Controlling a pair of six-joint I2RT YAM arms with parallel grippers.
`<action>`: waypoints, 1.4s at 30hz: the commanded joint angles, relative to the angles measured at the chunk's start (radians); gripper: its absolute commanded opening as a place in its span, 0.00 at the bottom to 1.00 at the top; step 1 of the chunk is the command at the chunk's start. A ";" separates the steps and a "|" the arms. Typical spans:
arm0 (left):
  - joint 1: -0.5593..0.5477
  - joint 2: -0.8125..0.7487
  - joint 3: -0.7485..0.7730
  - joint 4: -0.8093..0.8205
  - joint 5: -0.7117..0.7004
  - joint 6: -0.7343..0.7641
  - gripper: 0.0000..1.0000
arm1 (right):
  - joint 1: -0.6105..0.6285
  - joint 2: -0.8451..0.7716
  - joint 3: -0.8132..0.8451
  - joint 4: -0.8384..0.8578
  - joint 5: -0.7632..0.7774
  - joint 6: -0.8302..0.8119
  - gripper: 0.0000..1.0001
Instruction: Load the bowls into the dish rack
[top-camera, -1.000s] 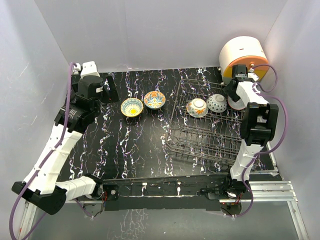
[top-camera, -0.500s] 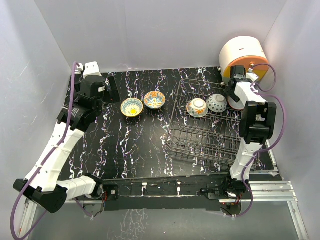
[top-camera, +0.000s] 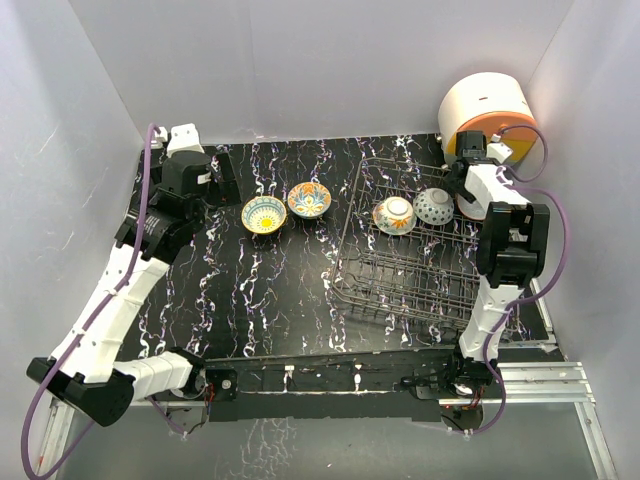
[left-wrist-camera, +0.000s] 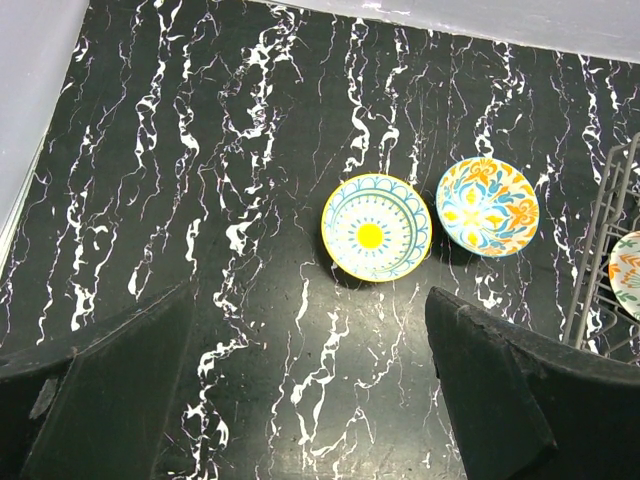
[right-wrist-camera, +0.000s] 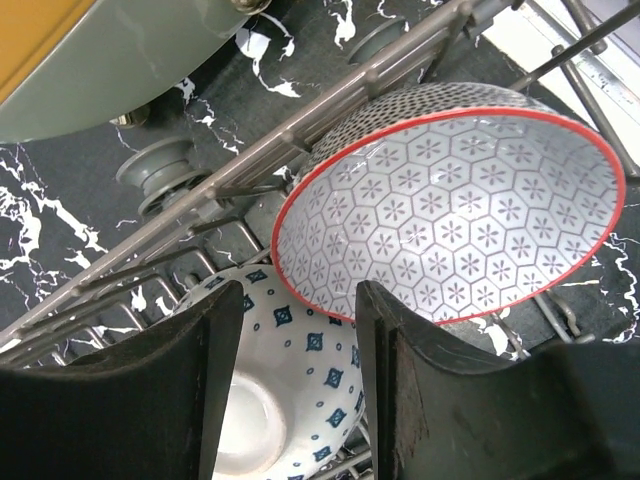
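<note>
Left gripper (left-wrist-camera: 306, 320) hangs over the black marbled table (left-wrist-camera: 180, 150) with its jaws spread wide and nothing between them. The yellow bowl (left-wrist-camera: 376, 227) sits just ahead of it at the centre of the left wrist view. The orange floral bowl (left-wrist-camera: 487, 207) lies just beside that one on the right, rim close to rim. Both stand upright on the table, to the left of the dish rack (top-camera: 400, 280), so neither is loaded yet.

Right gripper (right-wrist-camera: 300, 340) is at the upper right of the overhead view, low over the rack's far corner, near the white-and-orange appliance (top-camera: 485, 110). Its jaws stand about half apart and, as far as the wrist view shows, pinch nothing. The lower left edge of the red-rimmed bowl (right-wrist-camera: 450, 220) shows in the gap beyond the fingertips. That bowl is tilted on its side against the rack wires. The blue-diamond bowl (right-wrist-camera: 300, 400) lies below it with its white foot ring showing. To the left of those two in the overhead view, an orange-trimmed bowl (top-camera: 394, 214) also leans among the tines.

By this count three of the five bowls are in the rack, all along its far row, and two are left on the table. The near rows of tines hold no bowl. Judging by position, the left arm is the one placed to fetch the remaining pair.
</note>
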 joint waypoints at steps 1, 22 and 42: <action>0.000 -0.002 -0.016 0.012 0.003 0.008 0.97 | 0.010 -0.056 0.014 0.026 0.023 -0.011 0.51; 0.002 -0.016 -0.121 0.064 0.158 0.056 0.97 | -0.191 -0.211 -0.073 -0.019 -0.170 0.050 0.64; 0.017 0.000 -0.130 0.090 0.160 0.069 0.97 | -0.143 -0.151 -0.020 0.075 -0.187 -0.090 0.59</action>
